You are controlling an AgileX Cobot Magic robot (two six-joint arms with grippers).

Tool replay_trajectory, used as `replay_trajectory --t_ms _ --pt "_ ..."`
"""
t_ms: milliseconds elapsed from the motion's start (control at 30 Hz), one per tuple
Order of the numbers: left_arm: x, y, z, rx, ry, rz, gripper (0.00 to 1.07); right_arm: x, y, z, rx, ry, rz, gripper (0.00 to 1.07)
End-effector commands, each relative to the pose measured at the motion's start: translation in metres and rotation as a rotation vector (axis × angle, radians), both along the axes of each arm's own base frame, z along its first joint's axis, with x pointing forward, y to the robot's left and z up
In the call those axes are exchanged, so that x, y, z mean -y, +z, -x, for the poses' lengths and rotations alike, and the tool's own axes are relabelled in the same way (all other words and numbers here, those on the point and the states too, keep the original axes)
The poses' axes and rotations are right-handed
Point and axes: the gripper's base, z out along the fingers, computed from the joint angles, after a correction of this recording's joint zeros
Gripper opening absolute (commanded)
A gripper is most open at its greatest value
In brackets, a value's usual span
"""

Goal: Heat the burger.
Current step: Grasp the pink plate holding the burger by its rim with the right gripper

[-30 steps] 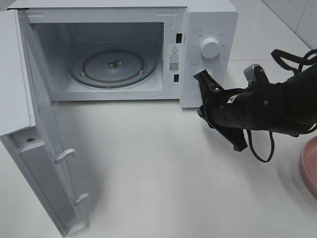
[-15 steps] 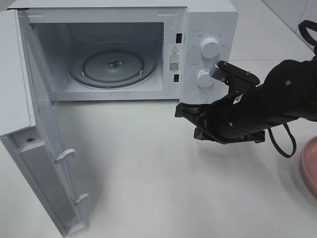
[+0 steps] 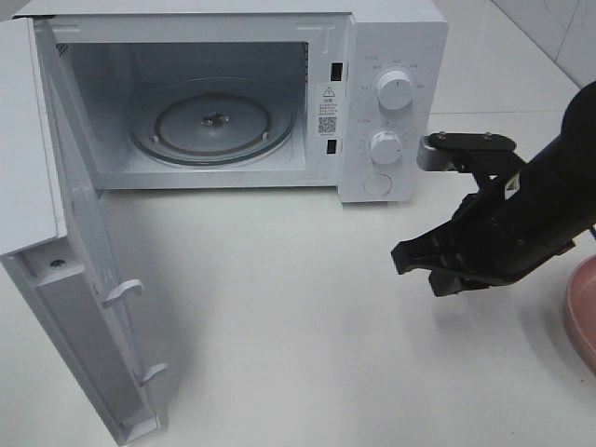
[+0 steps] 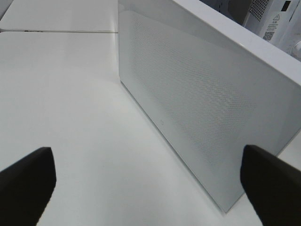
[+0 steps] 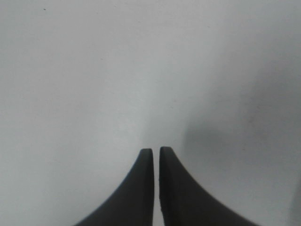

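Note:
The burger is out of view in every frame. The white microwave stands at the back with its door swung wide open to the left. Its glass turntable is bare. My right gripper is shut and empty, low over the white table in front of the control panel, to the right. The right wrist view shows its fingertips nearly touching over bare table. My left gripper is open and empty, facing the outer side of the door. It does not show in the exterior high view.
The edge of a round pink plate shows at the far right, close in front of the right arm. Two knobs and a round button sit on the microwave's panel. The open door juts toward the table's front left.
My right arm has drawn back from the microwave's control panel, swinging right and down toward the table. The microwave and its door have not moved.

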Motion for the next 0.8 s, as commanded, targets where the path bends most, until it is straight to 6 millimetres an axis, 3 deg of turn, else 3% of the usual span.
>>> replay_trajectory --t_ms 33,167,267,300,333,367,400,433,467,500,533,600,800 --pt "0.001 0.0 0.003 0.025 0.001 0.011 1.0 0.012 0.009 0.003 -0.004 0.012 0.032 0.06" --pt "0.001 0.0 0.003 0.025 0.001 0.011 1.0 0.028 0.019 0.007 -0.026 0.004 0.063 0.09" --pt "0.001 0.0 0.003 0.025 0.001 0.011 1.0 0.041 0.023 0.01 -0.06 -0.019 0.097 0.2" --pt "0.001 0.0 0.003 0.025 0.001 0.011 1.0 0.049 0.023 0.012 -0.087 -0.016 0.135 0.33" --pt "0.001 0.0 0.003 0.025 0.001 0.011 1.0 0.049 0.023 0.012 -0.087 -0.016 0.135 0.33" --pt "0.001 0.0 0.003 0.025 0.001 0.011 1.0 0.052 0.023 0.013 -0.099 -0.021 0.145 0.4" --pt "0.001 0.0 0.003 0.025 0.001 0.011 1.0 0.059 0.022 0.014 -0.123 -0.024 0.177 0.61" --pt "0.001 0.0 0.003 0.025 0.001 0.011 1.0 0.059 0.022 0.014 -0.123 -0.024 0.177 0.61" --pt "0.001 0.0 0.003 0.025 0.001 0.011 1.0 0.062 0.022 0.014 -0.131 -0.026 0.188 0.69" --pt "0.001 0.0 0.003 0.025 0.001 0.011 1.0 0.067 0.022 0.014 -0.141 -0.033 0.205 0.89" --pt "0.001 0.0 0.003 0.025 0.001 0.011 1.0 0.067 0.022 0.014 -0.141 -0.033 0.205 0.89" --pt "0.001 0.0 0.003 0.025 0.001 0.011 1.0 0.073 0.022 0.013 -0.137 -0.026 0.235 1.01" --pt "0.001 0.0 0.003 0.025 0.001 0.011 1.0 0.077 0.022 0.011 -0.12 -0.009 0.277 0.99"
